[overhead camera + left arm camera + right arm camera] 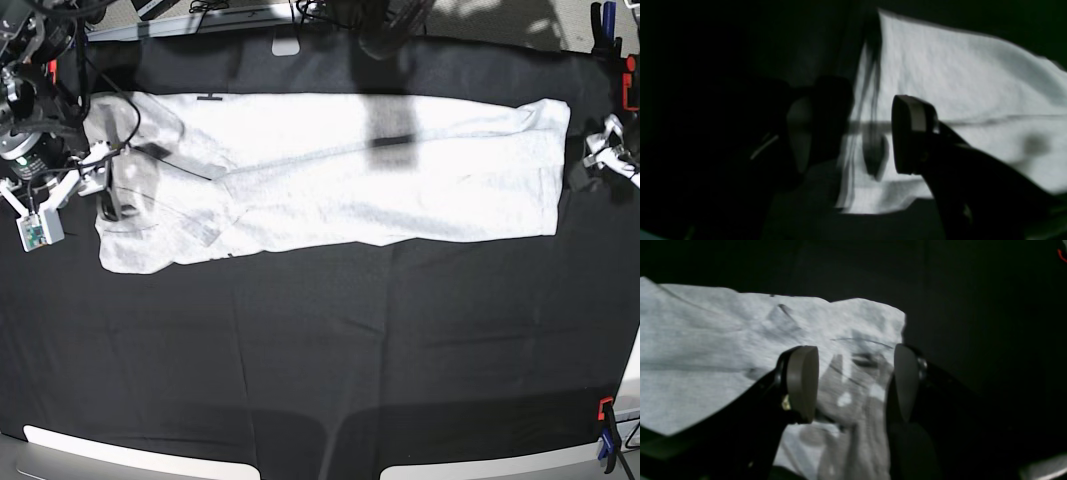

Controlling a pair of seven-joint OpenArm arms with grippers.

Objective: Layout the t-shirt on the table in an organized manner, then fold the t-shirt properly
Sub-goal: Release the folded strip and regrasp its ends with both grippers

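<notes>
The light grey t-shirt [330, 170] lies as a long band across the far half of the black table [320, 350], wrinkled at its left end. My right gripper [112, 195] hovers over that left end. In the right wrist view its fingers [803, 383] stand open over a crumpled corner of the t-shirt [706, 340], gripping nothing. My left gripper [580, 168] is at the shirt's right edge. In the left wrist view the left gripper [853, 136] is open above the edge of the t-shirt [957, 83], with the cloth lying flat below.
Red and blue clamps sit at the table's right edge, far [630, 85] and near [606, 440]. A small white piece [286, 46] lies at the far edge. A dark shadow [390, 125] falls across the shirt. Black cloth stretches in front of the shirt.
</notes>
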